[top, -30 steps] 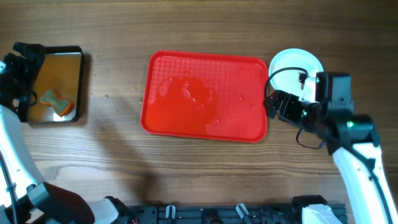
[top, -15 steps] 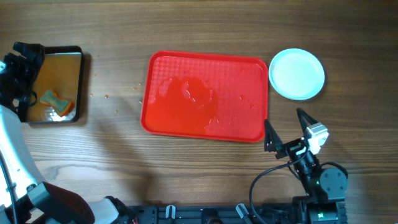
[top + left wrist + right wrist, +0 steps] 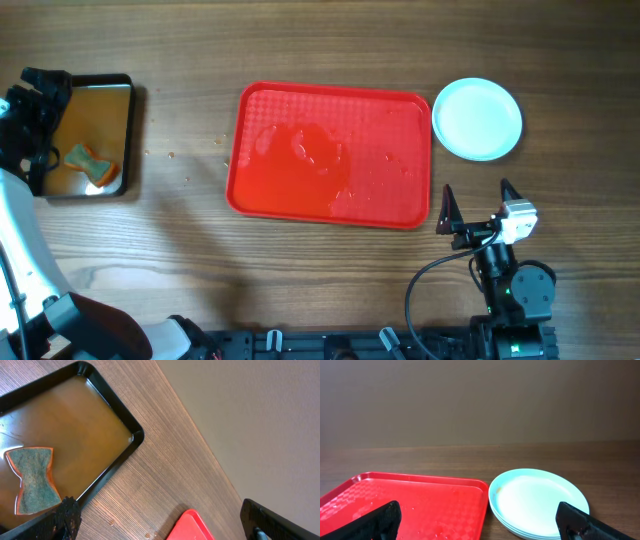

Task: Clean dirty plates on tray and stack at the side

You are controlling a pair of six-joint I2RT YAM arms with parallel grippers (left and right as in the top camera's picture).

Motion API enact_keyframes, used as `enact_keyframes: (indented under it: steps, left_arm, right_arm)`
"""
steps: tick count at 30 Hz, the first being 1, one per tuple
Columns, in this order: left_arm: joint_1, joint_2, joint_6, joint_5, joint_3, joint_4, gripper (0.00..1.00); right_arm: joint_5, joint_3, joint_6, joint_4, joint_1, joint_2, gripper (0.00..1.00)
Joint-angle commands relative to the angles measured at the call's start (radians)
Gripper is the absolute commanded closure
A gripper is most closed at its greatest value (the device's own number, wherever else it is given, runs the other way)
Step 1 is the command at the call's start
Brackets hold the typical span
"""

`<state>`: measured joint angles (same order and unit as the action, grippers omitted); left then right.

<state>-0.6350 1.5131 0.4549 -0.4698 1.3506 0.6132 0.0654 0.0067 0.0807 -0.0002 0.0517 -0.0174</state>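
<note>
Both left pincer point(image 3: 161, 521) and right pincer point(image 3: 476, 190) gape; pale plates point(image 3: 477, 118) sit stacked, the top one slightly stained.

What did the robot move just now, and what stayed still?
The right arm pulled away from the stack of pale blue round plates and came back to the near table edge. Its tool is open and holds nothing. The plates now show fully. The red plastic tray, the black rectangular tray and the green sponge in it stayed put.

tray point(image 3: 330, 155) red, grid-textured | plates point(image 3: 477, 118) pale aqua | basin point(image 3: 131, 130) black | sponge point(image 3: 90, 165) green, orange-edged
</note>
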Motion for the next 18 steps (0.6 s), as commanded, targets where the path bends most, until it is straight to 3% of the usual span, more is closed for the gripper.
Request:
enact_keyframes:
  steps: [1, 9, 12, 17, 18]
  left_arm:
    - [0.004, 0.005, 0.002, -0.011, 0.009, -0.003, 0.0]
    - [0.004, 0.006, 0.001, -0.011, 0.009, -0.003, 0.0]
    - [0.004, 0.003, -0.005, 0.21, 0.009, 0.011, 0.0]
    - [0.005, -0.017, -0.006, 0.249, 0.009, 0.018, 0.0]
    - [0.005, -0.031, -0.006, 0.288, 0.009, 0.077, 0.0]
  right_arm:
    - [-0.02, -0.002, -0.013, 0.002, 0.004, 0.013, 0.0]
    - [-0.02, -0.002, -0.014, 0.002, 0.004, 0.013, 0.0]
    - [-0.02, -0.002, -0.014, 0.002, 0.004, 0.013, 0.0]
    - [-0.02, -0.002, -0.013, 0.002, 0.004, 0.013, 0.0]
    - [-0.02, -0.002, -0.013, 0.002, 0.004, 0.013, 0.0]
